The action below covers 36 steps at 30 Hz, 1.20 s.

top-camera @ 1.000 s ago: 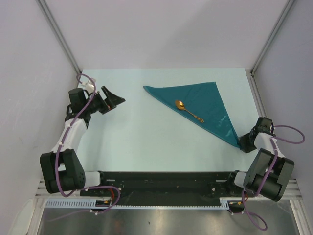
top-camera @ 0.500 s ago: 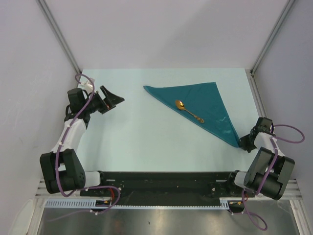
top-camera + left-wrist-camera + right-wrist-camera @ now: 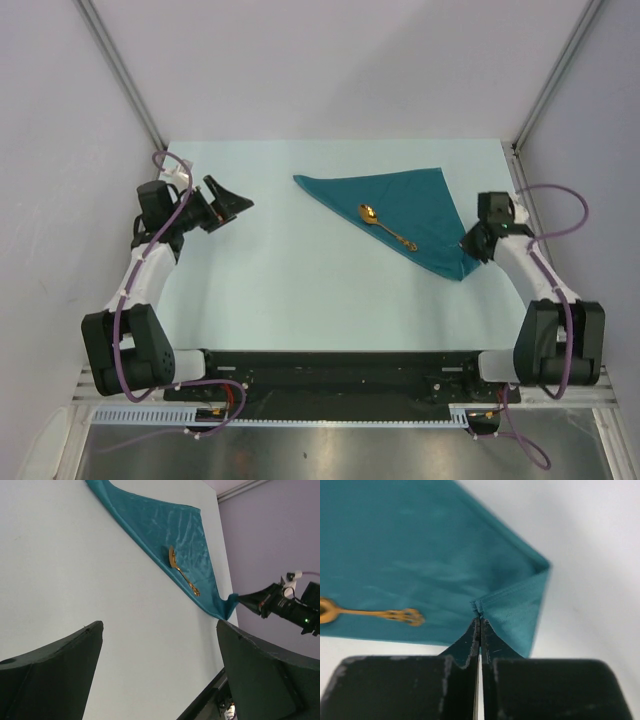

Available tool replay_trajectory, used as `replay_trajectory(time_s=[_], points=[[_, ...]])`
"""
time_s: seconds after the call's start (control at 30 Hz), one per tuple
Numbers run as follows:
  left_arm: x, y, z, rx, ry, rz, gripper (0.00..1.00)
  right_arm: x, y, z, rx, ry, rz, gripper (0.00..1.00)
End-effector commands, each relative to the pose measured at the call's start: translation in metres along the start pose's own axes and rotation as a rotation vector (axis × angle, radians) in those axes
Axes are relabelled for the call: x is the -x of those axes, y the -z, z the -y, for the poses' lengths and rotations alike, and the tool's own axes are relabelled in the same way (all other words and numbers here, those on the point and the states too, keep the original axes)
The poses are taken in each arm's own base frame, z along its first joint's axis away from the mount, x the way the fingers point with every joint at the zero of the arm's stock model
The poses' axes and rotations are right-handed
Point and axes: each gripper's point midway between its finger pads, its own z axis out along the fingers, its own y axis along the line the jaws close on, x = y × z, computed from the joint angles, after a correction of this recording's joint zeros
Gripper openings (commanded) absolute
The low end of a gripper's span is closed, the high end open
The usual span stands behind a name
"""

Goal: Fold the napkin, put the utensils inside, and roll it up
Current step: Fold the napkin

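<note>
Enclosure: plain pale lilac walls [image 3: 320,60] on three sides, with a pale blue-white desk [image 3: 300,280] below. Napkin [image 3: 400,200]: teal, faintly shiny, folded to a triangle, lying on the far right part of the desk. One long edge runs from its far-left tip down toward the near right. The near-right tip is raised and turned back over the cloth, making a short doubled flap. My right claw [image 3: 480,625] has that tip. The fingers are pressed together with the hemmed corner pinched between them, and the wrist view shows no gap. This claw sits at the napkin's right edge, with my arm reaching in from the near right. My left claw [image 3: 235,203] hangs over the far left of the desk, well apart from the napkin. Its fingers are spread wide and point toward the cloth, with bare desk showing between them in its wrist view. Spoon [image 3: 386,227]: gold and slim, lying on the napkin near the long left edge. Its bowl points toward the far left and its ornate handle end toward the near right. The handle end is near the pinched flap but apart from it.
</note>
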Motion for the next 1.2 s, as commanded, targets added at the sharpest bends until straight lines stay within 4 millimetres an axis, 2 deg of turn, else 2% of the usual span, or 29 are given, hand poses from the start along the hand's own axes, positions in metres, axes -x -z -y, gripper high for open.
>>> replay_trajectory(time_s=[0.0, 0.03, 0.07, 0.1, 0.13, 0.17, 0.2, 0.23, 0.27, 0.3, 0.33, 0.37, 0.4, 0.5, 0.6, 0.83, 0.97, 1.17], points=[[0.005, 0.004, 0.004, -0.025, -0.009, 0.016, 1.00, 0.019, -0.009, -0.079, 0.065, 0.088, 0.100, 0.00], [0.005, 0.004, 0.004, -0.025, -0.010, 0.018, 1.00, 0.035, -0.004, -0.108, 0.117, 0.086, 0.138, 0.00], [0.007, 0.005, 0.003, -0.022, -0.015, 0.024, 1.00, 0.025, -0.021, -0.121, 0.108, 0.116, 0.109, 0.00], [0.007, 0.005, 0.004, -0.020, -0.018, 0.026, 1.00, 0.024, -0.025, -0.135, 0.128, 0.131, 0.108, 0.00], [0.008, 0.006, 0.003, -0.019, -0.022, 0.029, 1.00, 0.021, -0.025, -0.159, 0.174, 0.148, 0.114, 0.00], [0.008, 0.006, 0.004, -0.018, -0.029, 0.033, 1.00, 0.020, -0.037, -0.178, 0.186, 0.159, 0.104, 0.00], [0.009, 0.007, 0.003, -0.011, -0.032, 0.038, 1.00, 0.020, -0.038, -0.194, 0.213, 0.162, 0.107, 0.00], [0.010, 0.007, 0.003, -0.008, -0.035, 0.040, 1.00, 0.011, -0.041, -0.210, 0.241, 0.178, 0.092, 0.00], [0.010, 0.008, 0.004, -0.008, -0.043, 0.043, 1.00, 0.017, -0.036, -0.231, 0.283, 0.172, 0.109, 0.00], [0.012, 0.009, 0.003, -0.002, -0.047, 0.051, 1.00, 0.007, -0.048, -0.239, 0.282, 0.186, 0.088, 0.00], [0.011, 0.009, 0.003, 0.000, -0.048, 0.050, 1.00, -0.001, -0.047, -0.253, 0.316, 0.193, 0.085, 0.00], [0.012, 0.009, 0.003, 0.002, -0.052, 0.053, 1.00, 0.002, -0.042, -0.268, 0.347, 0.189, 0.097, 0.00], [0.013, 0.010, 0.003, 0.005, -0.052, 0.054, 1.00, -0.005, -0.050, -0.273, 0.351, 0.195, 0.085, 0.00], [0.013, 0.010, 0.003, 0.006, -0.052, 0.055, 1.00, -0.012, -0.048, -0.296, 0.406, 0.185, 0.075, 0.00], [0.012, 0.009, 0.002, 0.007, -0.050, 0.053, 1.00, -0.020, -0.047, -0.309, 0.437, 0.192, 0.073, 0.00], [0.012, 0.009, 0.001, 0.010, -0.051, 0.055, 1.00, -0.029, -0.053, -0.325, 0.490, 0.192, 0.059, 0.00], [0.012, 0.010, 0.001, 0.011, -0.053, 0.056, 1.00, -0.037, -0.056, -0.328, 0.496, 0.205, 0.046, 0.00], [0.012, 0.009, 0.000, 0.015, -0.051, 0.058, 1.00, -0.053, -0.050, -0.338, 0.535, 0.229, 0.032, 0.00]])
